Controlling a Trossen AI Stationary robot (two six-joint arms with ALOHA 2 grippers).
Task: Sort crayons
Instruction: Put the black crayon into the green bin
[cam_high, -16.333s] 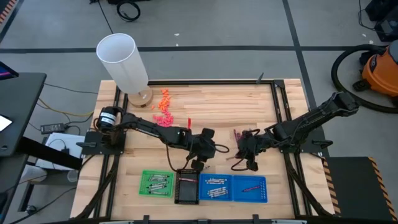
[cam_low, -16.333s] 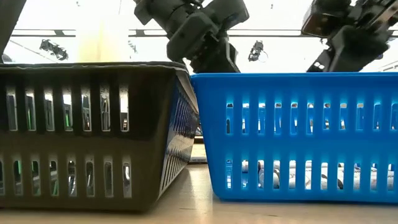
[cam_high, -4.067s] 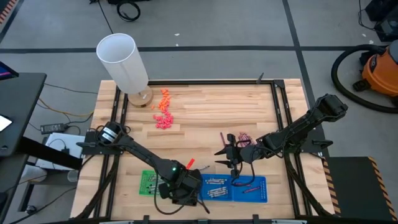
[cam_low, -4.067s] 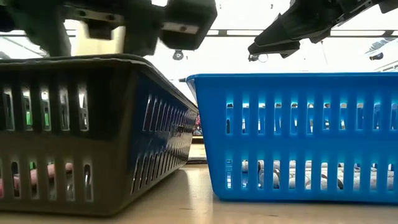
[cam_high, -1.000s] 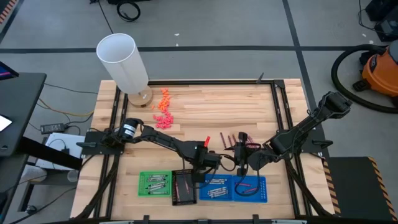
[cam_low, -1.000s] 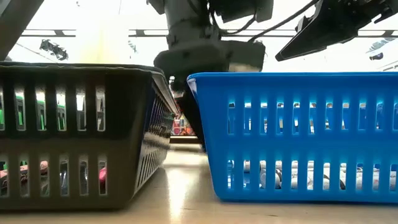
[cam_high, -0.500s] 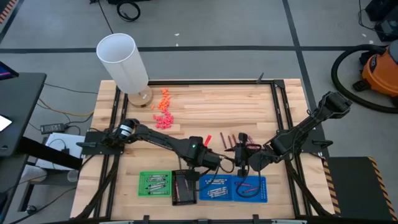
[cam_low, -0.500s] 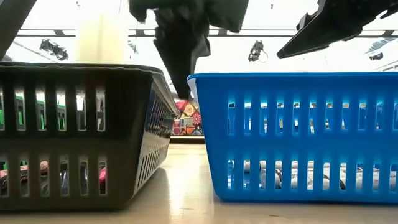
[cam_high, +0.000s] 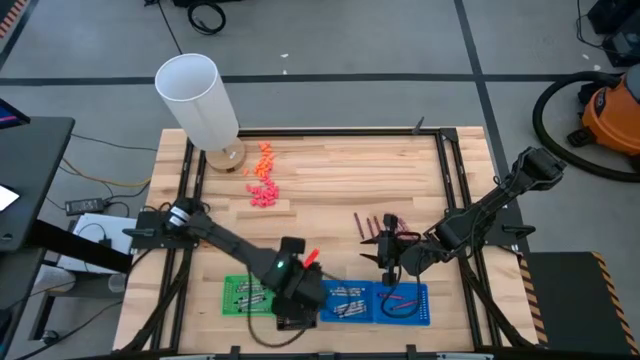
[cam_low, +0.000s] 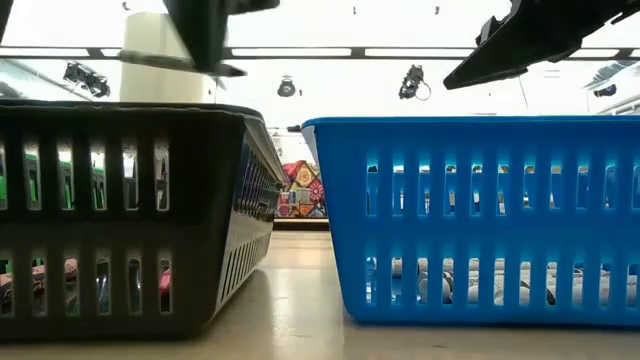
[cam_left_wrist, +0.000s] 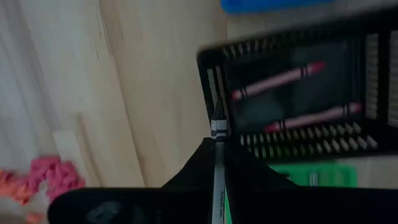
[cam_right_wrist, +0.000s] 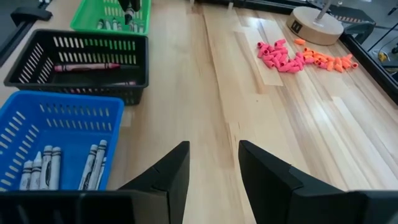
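Note:
My left gripper (cam_high: 305, 262) hangs over the black tray's far rim (cam_high: 298, 284), shut on a grey crayon (cam_high: 311, 257). The black tray (cam_left_wrist: 298, 99) holds two pink-red crayons (cam_left_wrist: 277, 81). Beside it stand a green tray (cam_high: 248, 296) and two blue trays (cam_high: 346, 303), one holding grey crayons (cam_right_wrist: 50, 165). Dark red crayons (cam_high: 372, 226) lie loose on the table. My right gripper (cam_high: 386, 262) waits open, just beyond the blue trays, with nothing between its fingers (cam_right_wrist: 171, 171). My left gripper pinches the crayon's paper-wrapped shaft (cam_left_wrist: 217, 163) between its two fingers. The crayon lies along the fingers and its banded end (cam_left_wrist: 217, 127) sticks out past them. It is lifted clear, above the black tray's far rim.
A white cylinder on a round base (cam_high: 198, 100) stands at the far left. Pink lumps (cam_high: 262, 196) and orange lumps (cam_high: 265, 155) lie near it. The trays line the near edge. Bare wood lies between the lumps and the trays.
My left gripper has carried the grey crayon from the table's middle toward the near edge and leftward, and now hangs over the black tray's far rim. It was part open earlier and has since shut on the crayon.

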